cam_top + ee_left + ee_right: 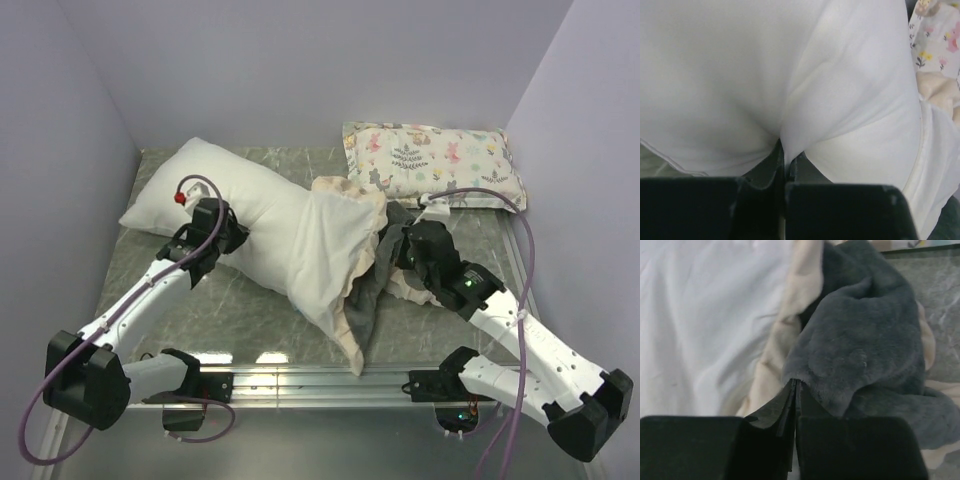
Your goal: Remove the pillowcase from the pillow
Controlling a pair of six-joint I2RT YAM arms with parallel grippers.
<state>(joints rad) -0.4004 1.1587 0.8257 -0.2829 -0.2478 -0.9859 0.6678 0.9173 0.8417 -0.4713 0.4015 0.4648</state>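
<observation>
Pillow (200, 180) lies on surface (240, 305), left end bare, right end inside pillowcase (325, 250), which is bunched cream-side out. Our left hand (785, 159) pinches pillow; our right hand (795, 382) is clenched on grey pillowcase edge. Step, we judge: peeling. Next: right lets go for a new grip, left anchors.

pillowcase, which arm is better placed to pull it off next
Right. The right gripper is shut on the pillowcase at its open end; the left gripper pinches the pillow, likely anchoring it.
</observation>
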